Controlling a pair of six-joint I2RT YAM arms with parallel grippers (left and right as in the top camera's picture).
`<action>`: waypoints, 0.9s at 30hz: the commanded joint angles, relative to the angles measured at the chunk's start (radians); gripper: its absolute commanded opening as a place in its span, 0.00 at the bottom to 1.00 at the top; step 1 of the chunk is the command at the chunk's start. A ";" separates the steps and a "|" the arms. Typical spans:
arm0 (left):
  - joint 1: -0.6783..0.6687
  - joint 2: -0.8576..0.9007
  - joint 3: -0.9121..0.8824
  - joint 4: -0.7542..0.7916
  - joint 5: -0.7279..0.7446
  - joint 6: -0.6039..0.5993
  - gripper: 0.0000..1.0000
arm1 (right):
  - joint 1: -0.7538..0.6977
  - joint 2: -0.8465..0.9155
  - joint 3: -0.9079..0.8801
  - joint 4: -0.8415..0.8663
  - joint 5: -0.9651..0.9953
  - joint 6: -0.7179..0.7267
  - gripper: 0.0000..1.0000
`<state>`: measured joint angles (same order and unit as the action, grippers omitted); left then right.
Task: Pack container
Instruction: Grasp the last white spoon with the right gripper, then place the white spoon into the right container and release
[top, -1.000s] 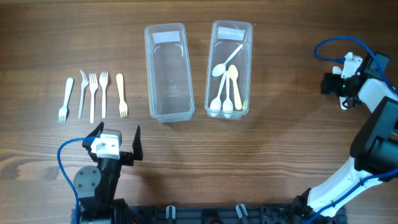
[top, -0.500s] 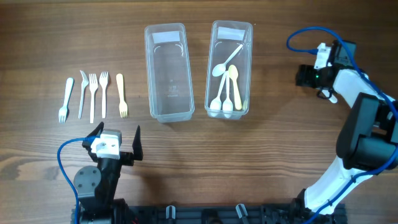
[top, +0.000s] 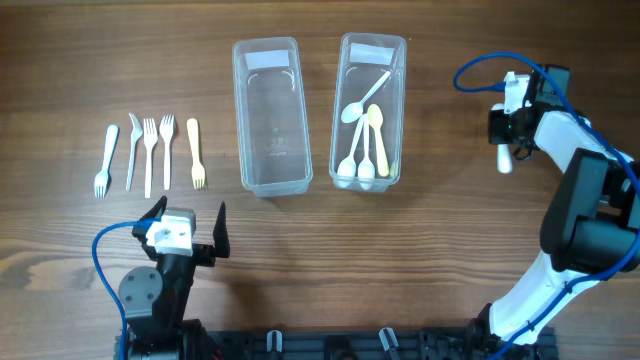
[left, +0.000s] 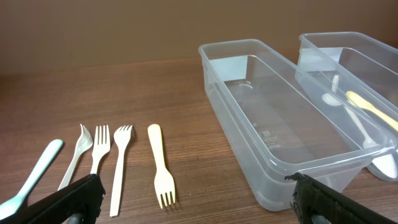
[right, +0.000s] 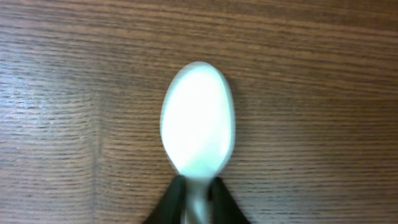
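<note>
My right gripper is shut on the handle of a white spoon, to the right of the containers. In the right wrist view the spoon's bowl sticks out just past the closed gripper, over bare wood. The right clear container holds several spoons. The left clear container is empty. My left gripper stands open near the front edge with nothing between its fingers, facing the empty container.
Several plastic forks lie in a row on the wood left of the containers, and they also show in the left wrist view as forks. A blue cable loops above the right arm.
The right arm has swung left towards the containers, and its gripper has closed on the white spoon. The left arm has not moved.
</note>
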<state>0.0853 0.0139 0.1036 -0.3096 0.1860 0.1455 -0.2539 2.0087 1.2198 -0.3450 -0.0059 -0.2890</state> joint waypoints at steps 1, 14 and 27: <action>-0.005 -0.007 -0.008 0.003 0.019 0.016 1.00 | -0.010 0.058 -0.036 -0.011 0.059 -0.020 0.04; -0.005 -0.007 -0.008 0.003 0.019 0.016 1.00 | 0.012 -0.085 -0.013 -0.012 -0.002 0.269 0.04; -0.005 -0.007 -0.008 0.003 0.019 0.016 1.00 | 0.015 -0.419 -0.019 -0.067 -0.123 0.403 0.25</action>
<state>0.0853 0.0139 0.1036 -0.3096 0.1860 0.1455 -0.2432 1.5917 1.2102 -0.4000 -0.1555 0.0551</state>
